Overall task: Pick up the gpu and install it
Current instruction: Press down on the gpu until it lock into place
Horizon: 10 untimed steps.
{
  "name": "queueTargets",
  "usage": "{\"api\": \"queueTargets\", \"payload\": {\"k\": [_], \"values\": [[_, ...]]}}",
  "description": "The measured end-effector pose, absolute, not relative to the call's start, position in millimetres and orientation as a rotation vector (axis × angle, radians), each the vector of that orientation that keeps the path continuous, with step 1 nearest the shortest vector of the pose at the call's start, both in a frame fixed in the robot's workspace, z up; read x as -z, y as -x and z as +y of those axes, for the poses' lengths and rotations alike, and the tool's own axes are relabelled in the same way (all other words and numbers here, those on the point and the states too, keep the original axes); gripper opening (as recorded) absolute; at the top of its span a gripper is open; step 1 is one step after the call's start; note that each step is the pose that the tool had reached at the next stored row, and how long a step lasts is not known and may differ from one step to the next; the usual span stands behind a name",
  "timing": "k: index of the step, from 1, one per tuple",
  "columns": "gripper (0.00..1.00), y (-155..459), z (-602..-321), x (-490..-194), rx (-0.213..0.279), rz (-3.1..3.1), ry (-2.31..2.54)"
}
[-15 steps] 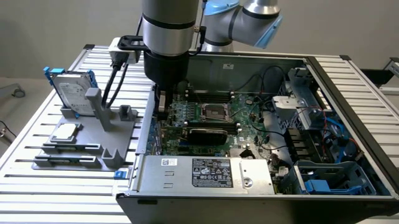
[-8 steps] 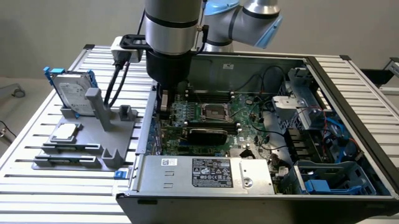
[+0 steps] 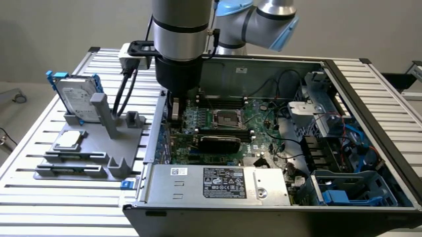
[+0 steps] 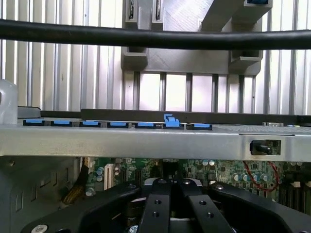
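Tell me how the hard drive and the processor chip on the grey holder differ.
Pose: the hard drive stands upright on edge; the processor chip lies flat.
Size and shape: the hard drive is the larger, a tall rectangle; the processor chip is small and square.
Mounting: the hard drive sits in a blue frame; the processor chip is bare.
Shared: both are silver and rest on the grey holder, outside the computer case.

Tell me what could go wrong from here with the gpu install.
1. The shut gripper sits low inside the case, near the motherboard; a slip could strike its components.
2. The gpu may not be fully seated.
3. The black cable hangs beside the grey stand and could snag.
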<state>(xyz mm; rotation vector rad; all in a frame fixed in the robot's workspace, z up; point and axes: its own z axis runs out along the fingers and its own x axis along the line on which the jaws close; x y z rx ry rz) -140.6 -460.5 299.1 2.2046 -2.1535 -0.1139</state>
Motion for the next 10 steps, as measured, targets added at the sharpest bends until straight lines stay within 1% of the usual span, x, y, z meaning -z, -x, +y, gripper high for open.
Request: {"api": "queueTargets", "payload": {"k": [10], "values": [[0.11,144.2,-460.1,-297.8,0.114,-2.154,-2.205]]}}
